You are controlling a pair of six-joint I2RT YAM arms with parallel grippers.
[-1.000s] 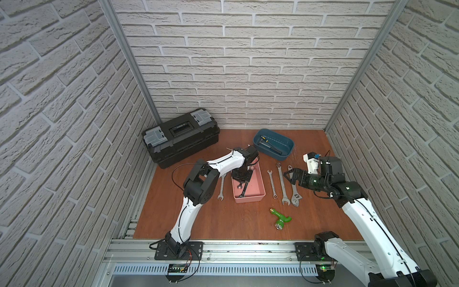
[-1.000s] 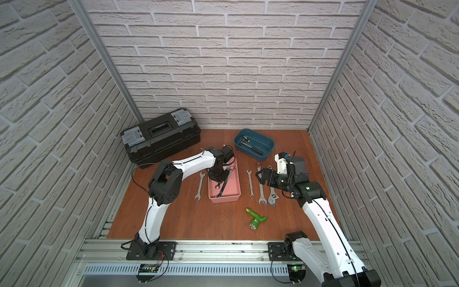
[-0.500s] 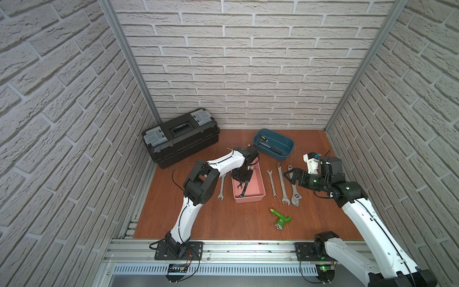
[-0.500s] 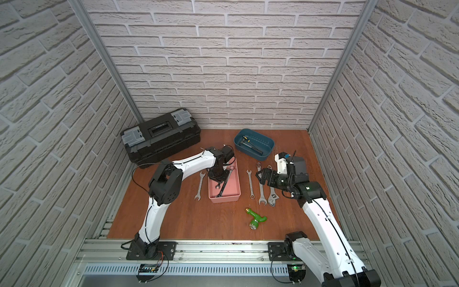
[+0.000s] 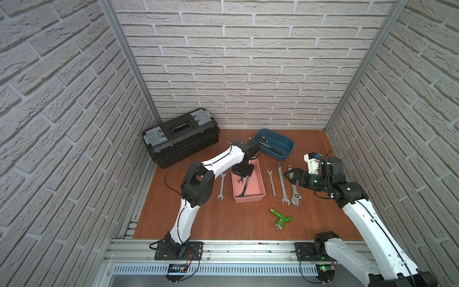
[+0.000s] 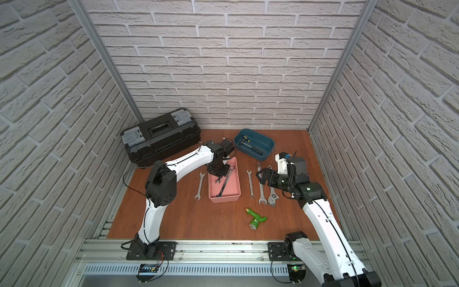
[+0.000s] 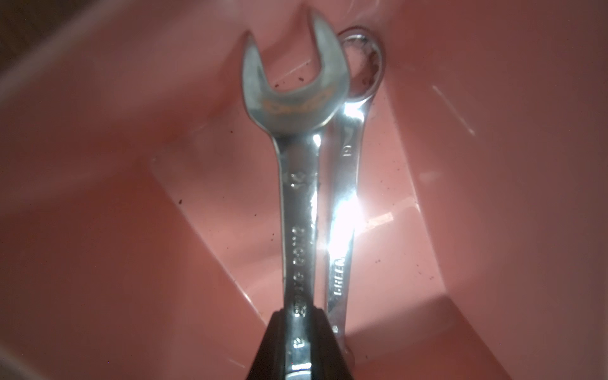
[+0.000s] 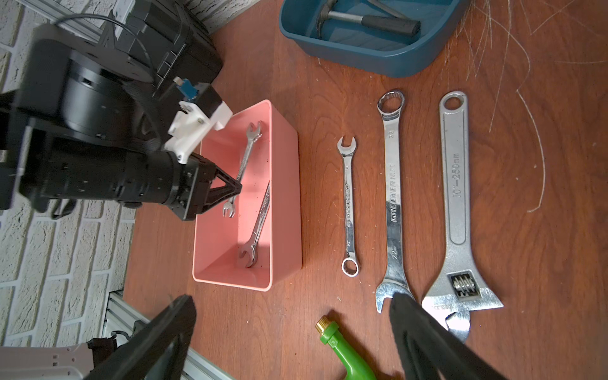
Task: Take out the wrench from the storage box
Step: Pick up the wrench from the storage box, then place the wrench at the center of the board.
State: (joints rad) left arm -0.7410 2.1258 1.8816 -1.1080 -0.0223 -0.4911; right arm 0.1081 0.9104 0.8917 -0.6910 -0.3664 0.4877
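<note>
The pink storage box [image 5: 249, 198] [image 6: 224, 198] stands mid-table with two silver wrenches in it. My left gripper [image 5: 242, 174] [image 6: 218, 172] [image 8: 235, 189] reaches down into the box and is shut on the shank of the small open-ended wrench [image 8: 246, 154] [image 7: 297, 197]. In the left wrist view the black fingers [image 7: 273, 345] clamp that shank, within the pink walls [image 7: 98, 246]. A second wrench [image 8: 260, 227] [image 7: 342, 230] lies on the box floor beside it. My right gripper [image 5: 289, 176] [image 6: 259, 177] [image 8: 291, 301] hovers open to the right of the box, holding nothing.
Right of the box lie a small wrench [image 8: 348, 204], a longer wrench [image 8: 393, 197] and an adjustable wrench [image 8: 455, 197]. Another wrench [image 5: 221, 185] lies left of it. A green fitting [image 5: 280, 218] sits in front. A blue tub [image 5: 274, 146] and black toolbox [image 5: 181, 136] stand behind.
</note>
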